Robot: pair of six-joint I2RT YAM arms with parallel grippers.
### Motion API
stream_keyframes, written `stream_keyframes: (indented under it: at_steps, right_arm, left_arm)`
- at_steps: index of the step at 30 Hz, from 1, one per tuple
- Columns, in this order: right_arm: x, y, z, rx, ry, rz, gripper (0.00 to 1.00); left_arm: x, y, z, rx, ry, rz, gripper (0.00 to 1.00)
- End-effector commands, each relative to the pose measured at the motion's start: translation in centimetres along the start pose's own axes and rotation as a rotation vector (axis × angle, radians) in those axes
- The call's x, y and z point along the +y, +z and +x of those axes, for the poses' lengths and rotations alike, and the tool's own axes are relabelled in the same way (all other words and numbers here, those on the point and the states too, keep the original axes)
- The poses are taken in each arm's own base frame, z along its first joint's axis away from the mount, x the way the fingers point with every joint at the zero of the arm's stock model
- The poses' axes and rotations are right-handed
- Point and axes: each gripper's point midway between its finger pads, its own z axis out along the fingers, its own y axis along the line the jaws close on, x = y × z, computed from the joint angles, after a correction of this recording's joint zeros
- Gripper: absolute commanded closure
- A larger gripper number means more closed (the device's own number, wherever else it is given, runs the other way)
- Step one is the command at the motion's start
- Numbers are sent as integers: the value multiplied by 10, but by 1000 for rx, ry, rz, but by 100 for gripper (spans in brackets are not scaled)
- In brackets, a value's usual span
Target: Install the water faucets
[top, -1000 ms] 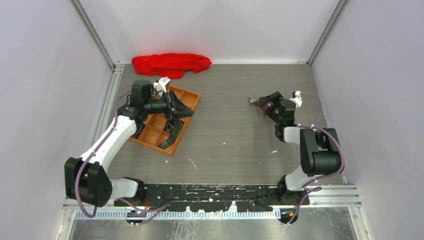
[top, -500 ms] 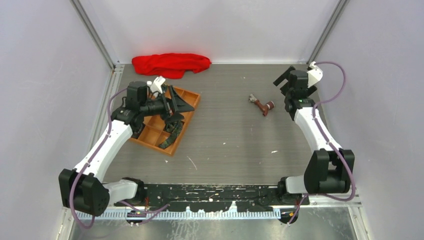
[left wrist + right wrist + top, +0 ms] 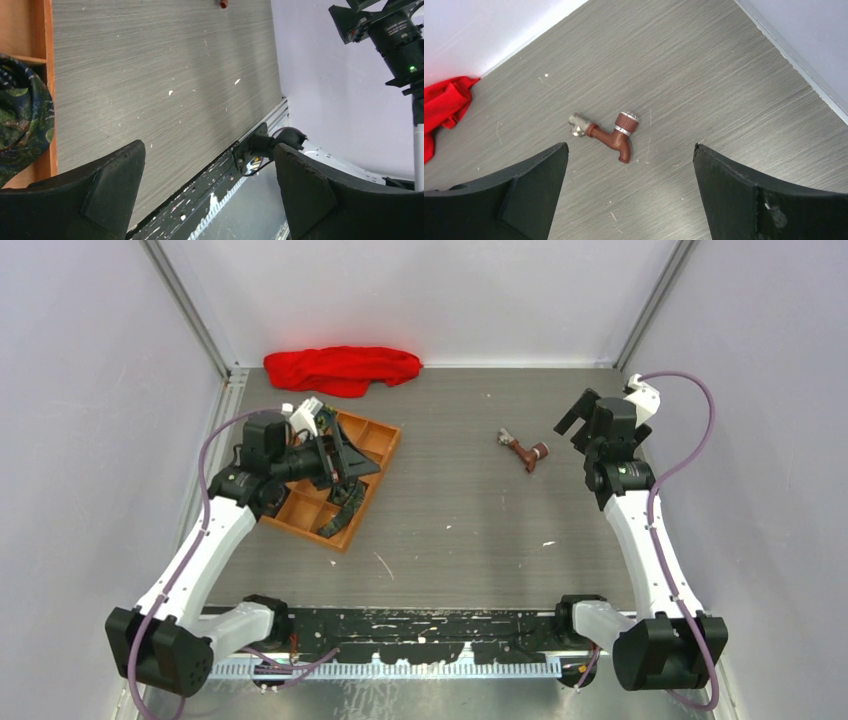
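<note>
Your right end effector [image 3: 630, 150] hung above the bench [image 3: 450, 530] with its fingers spread wide and nothing between them, the lone faucet [image 3: 606, 133] lying on its side just below and ahead. The faucet rested on bare bench toward the far right, well apart from the tray [image 3: 385, 435]. It looked rigid and probably light, a smooth, rounded piece likely to roll or slip under a loose pinch. The straight body between the silvery end and the capped knob seemed your surest hold, with the fingers closing across it. Your left end effector [image 3: 208, 155], also spread and empty, hovered over the tray. The tray's compartments held dark coiled straps [image 3: 345, 495] and no faucet that could be made out. A red cloth [image 3: 340, 368] lay by the far wall.
</note>
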Motion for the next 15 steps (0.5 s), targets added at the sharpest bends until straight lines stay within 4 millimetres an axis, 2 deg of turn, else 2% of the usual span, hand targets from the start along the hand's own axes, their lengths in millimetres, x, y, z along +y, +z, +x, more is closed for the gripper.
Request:
stream_keyframes:
  at_steps: [1,7,15]
  right_arm:
    - [-7,-4,-1,-7,-35,16,0]
    - [-10,0,-4,-21,-22,47,0]
    - [-9,4,-3,-22,-6,50,0]
  left_arm:
    - [4,-10,7,-11,83,-26,1]
    - [14,-19,2,-63,116,-107,1]
    - [18,-18,0,-72,121,-127,1]
